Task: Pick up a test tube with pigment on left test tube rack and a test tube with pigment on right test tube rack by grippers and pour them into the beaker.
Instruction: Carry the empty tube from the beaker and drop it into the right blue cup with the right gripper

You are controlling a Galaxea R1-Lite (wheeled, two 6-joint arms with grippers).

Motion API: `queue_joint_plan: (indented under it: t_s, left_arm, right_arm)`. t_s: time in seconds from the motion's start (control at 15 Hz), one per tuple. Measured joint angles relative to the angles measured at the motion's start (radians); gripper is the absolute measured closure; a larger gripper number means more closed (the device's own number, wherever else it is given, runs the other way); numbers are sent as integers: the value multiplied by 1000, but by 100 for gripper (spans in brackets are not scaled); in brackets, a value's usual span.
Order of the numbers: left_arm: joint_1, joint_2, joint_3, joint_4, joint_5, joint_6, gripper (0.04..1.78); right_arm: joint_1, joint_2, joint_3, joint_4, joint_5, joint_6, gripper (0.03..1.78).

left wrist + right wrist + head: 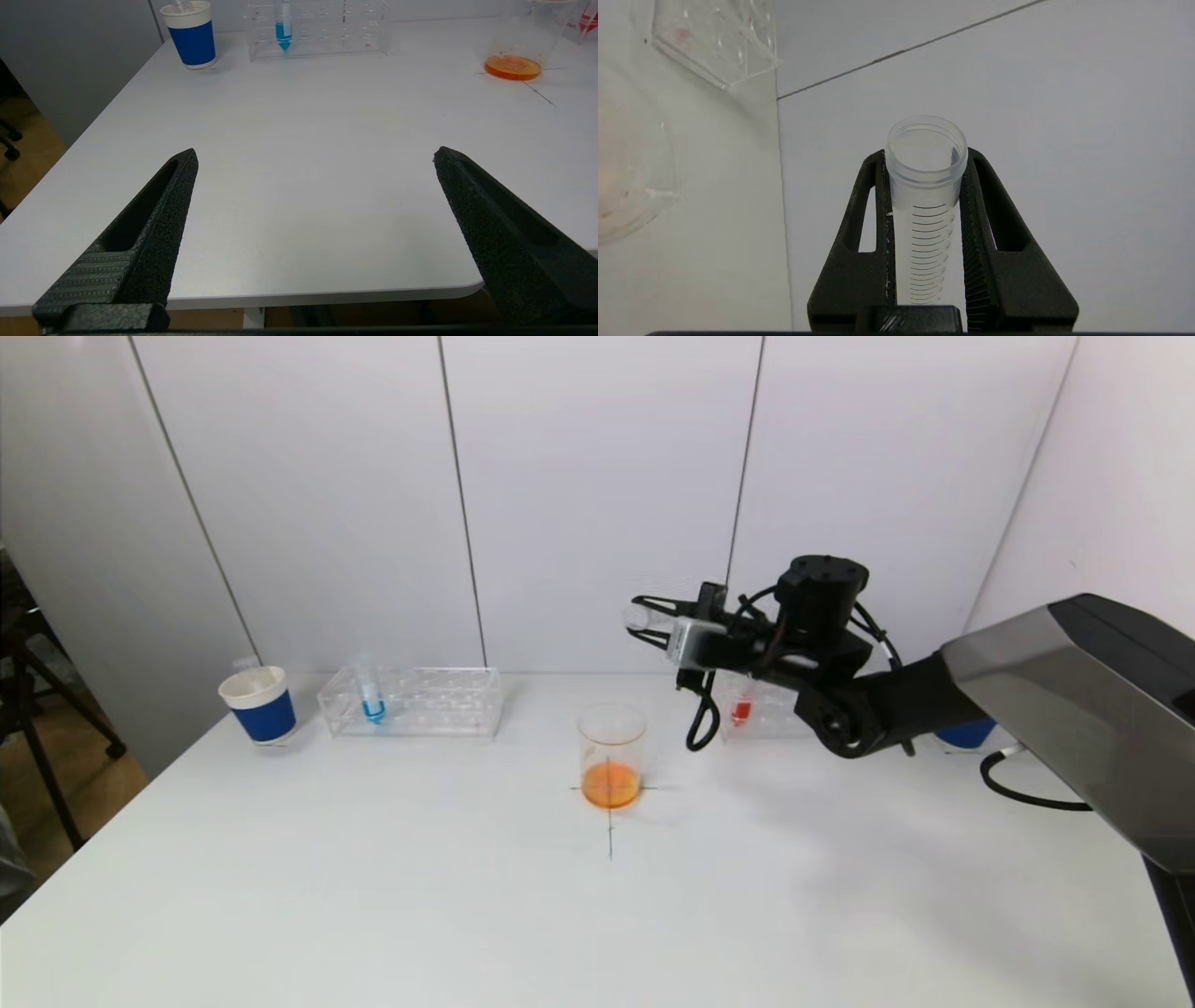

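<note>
**Test tube held level above the beaker**

Test tube [646, 614], clear and seemingly empty, lies roughly horizontal in the right gripper [653, 621], raised above and slightly right of the beaker [611, 756] in the head view. The beaker stands on a cross mark on the white table [373, 896] with orange liquid at its bottom. Behind the right arm, the right rack [756, 714] holds a tube with red pigment [741, 707], partly hidden by the gripper's body and a hanging cable. On the table's left side stands the left rack [411, 702] with a blue-pigment tube [371, 695], and just beside it a blue paper cup [259, 705]. Another blue cup [966, 735] peeks out behind the right arm.

From the left wrist view, the left gripper [315, 156] hangs near the table's front edge, well apart from everything, its fingers spread wide. Beyond it show the cup, left rack, blue tube and beaker.

From the right wrist view, the right gripper's fingers [985, 242] are clamped on the graduated tube, its open mouth facing away from the wall.
</note>
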Motion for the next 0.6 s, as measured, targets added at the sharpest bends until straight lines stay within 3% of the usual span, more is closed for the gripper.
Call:
queue_joint_plan:
  t_s: [0.13,0.33,0.6]
  left_arm:
    - [0,0,0,0,0,0,6]
    - [0,0,0,0,0,0,6]
    - [0,0,0,0,0,0,6]
  right_arm:
    - [4,-21,1,1,-70,140,135]
    - [6,-51,-18,21,-212,324,135]
    - [-12,-78,-97,129,-354,487,135]
